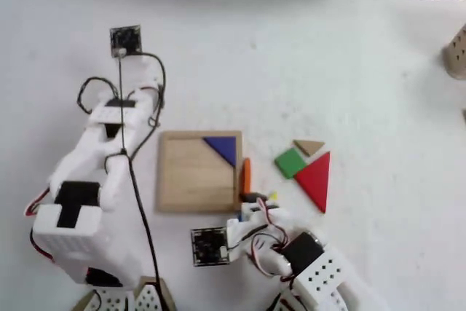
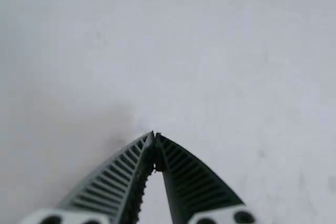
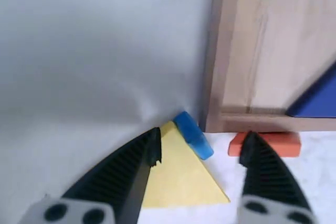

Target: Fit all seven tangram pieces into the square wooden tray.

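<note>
The right gripper [image 3: 202, 142], jaws wide and gripping nothing, straddles a yellow triangle [image 3: 178, 177] at the tray's [image 1: 182, 172] 5 o'clock corner. A light-blue piece [image 3: 193, 135] and an orange piece [image 1: 246, 175] crowd the rim. A green square [image 1: 290, 162] and a red triangle [image 1: 317, 178] lie at 3 o'clock. The left gripper [image 2: 155, 137], closed and empty, hangs over bare table [image 2: 210, 51].

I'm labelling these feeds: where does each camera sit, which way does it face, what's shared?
High view: fixed overhead, looking down at the square wooden tray; both arms show.
Left wrist view: on the left wrist, facing bare white table; shut left gripper shows.
Right wrist view: on the right wrist, facing the tray's corner; open right gripper over a yellow triangle.
Shared: high and right wrist views show the tray.
</note>
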`<action>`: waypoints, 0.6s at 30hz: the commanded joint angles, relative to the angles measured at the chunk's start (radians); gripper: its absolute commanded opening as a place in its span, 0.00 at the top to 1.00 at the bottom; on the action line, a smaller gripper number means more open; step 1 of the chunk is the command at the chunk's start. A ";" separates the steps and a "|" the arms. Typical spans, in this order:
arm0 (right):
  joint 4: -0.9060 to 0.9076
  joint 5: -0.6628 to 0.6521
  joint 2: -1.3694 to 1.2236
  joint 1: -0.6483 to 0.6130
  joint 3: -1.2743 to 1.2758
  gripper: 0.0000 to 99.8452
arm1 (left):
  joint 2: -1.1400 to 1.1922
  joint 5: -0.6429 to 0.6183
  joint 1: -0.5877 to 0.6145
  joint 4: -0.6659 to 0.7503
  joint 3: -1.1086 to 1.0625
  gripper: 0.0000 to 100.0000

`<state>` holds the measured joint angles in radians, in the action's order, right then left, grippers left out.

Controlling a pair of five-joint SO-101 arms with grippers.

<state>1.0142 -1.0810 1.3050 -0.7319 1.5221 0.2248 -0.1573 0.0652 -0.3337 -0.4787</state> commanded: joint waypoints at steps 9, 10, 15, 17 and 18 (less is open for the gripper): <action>-0.028 -0.011 0.004 -0.007 0.006 0.79 | 0.035 0.011 -0.019 -0.005 0.114 0.97; -0.031 -0.011 0.004 -0.007 0.006 0.80 | 0.035 0.011 -0.021 -0.005 0.114 0.97; -0.044 -0.009 0.005 -0.005 0.006 0.85 | 0.035 0.011 -0.022 -0.005 0.114 0.97; -0.067 -0.008 0.005 -0.004 0.006 0.89 | 0.035 0.011 -0.022 -0.005 0.112 0.97; -0.076 -0.008 0.005 -0.004 0.006 0.92 | 0.035 0.011 -0.022 -0.005 0.110 0.97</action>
<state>0.9728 -1.0856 1.3065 -0.7334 1.5374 0.2693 -0.1573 0.0591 -0.3337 -0.4219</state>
